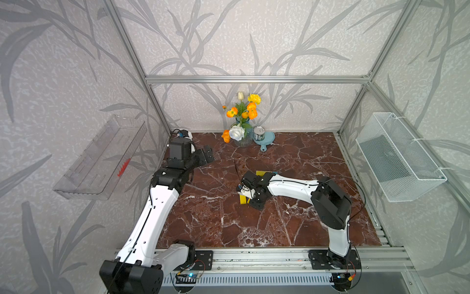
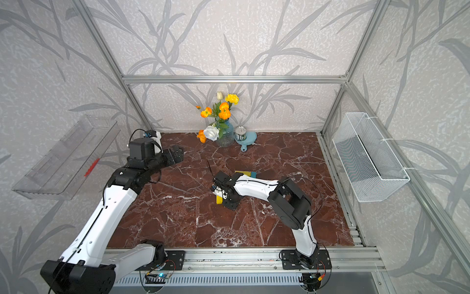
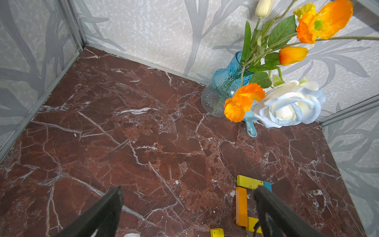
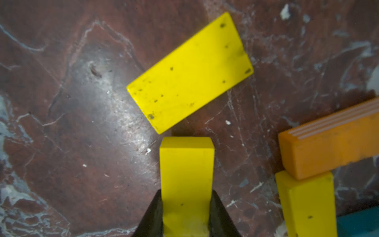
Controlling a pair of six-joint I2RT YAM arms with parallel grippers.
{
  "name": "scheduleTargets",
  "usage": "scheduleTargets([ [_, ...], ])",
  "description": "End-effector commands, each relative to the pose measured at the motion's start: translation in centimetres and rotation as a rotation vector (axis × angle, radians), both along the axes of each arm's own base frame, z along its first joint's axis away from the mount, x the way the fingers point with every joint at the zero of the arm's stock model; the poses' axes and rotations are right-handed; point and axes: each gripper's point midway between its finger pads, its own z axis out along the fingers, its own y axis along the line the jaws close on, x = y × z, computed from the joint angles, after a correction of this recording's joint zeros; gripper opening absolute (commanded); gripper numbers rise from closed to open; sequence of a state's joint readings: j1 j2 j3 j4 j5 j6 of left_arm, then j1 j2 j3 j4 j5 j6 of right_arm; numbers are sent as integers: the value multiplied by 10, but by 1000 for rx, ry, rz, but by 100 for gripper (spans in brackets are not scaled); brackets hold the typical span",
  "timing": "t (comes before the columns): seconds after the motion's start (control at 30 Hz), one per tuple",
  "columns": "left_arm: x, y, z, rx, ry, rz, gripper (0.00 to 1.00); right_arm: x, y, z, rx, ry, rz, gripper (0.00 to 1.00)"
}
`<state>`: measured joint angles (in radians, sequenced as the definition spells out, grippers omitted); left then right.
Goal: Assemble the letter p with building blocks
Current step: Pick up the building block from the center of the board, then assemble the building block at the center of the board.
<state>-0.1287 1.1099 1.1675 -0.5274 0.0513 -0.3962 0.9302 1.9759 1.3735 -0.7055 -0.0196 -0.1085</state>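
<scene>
In the right wrist view my right gripper (image 4: pixel 186 192) is shut on a yellow block (image 4: pixel 186 164) that sticks out past its fingers, just above the marble. Ahead of it a second yellow block (image 4: pixel 189 73) lies flat and askew. To one side an orange block (image 4: pixel 332 147) rests against a yellow one (image 4: pixel 307 205), with a teal block (image 4: pixel 359 223) at the frame's corner. In both top views the right gripper (image 1: pixel 250 201) (image 2: pixel 226 201) sits mid-table over the blocks; a yellow bar (image 1: pixel 262 173) and the teal end (image 1: pixel 274 173) show behind the arm. My left gripper (image 1: pixel 207 154) (image 3: pixel 188 189) hovers open and empty at the back left.
A blue glass vase of flowers (image 1: pixel 243 135), a tin can (image 1: pixel 259 133) and a blue dish (image 1: pixel 267 140) stand at the back wall. A clear tray (image 1: pixel 101 157) hangs on the left wall and a white mesh basket (image 1: pixel 401 157) on the right wall.
</scene>
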Motion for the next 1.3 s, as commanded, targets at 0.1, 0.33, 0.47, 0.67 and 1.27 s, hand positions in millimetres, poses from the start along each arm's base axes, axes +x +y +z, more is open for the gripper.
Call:
scheduleTargets([
  [0.1,-7,3,17,3,-45,-1,100,-15,8,21,70,7,-277,0],
  [0.33,-11,3,27,-4,-63,-8,100,-12,-5,30,141,-59,-556,0],
  [0.47,-11,3,35,-5,-71,-19,100,-5,-10,29,142,-87,-645,0],
  [0.67,-13,3,45,3,-79,-26,100,3,-10,11,98,-61,-776,0],
  [1.27,-11,1,58,-8,-95,-47,100,-10,-22,0,82,3,-1077,0],
])
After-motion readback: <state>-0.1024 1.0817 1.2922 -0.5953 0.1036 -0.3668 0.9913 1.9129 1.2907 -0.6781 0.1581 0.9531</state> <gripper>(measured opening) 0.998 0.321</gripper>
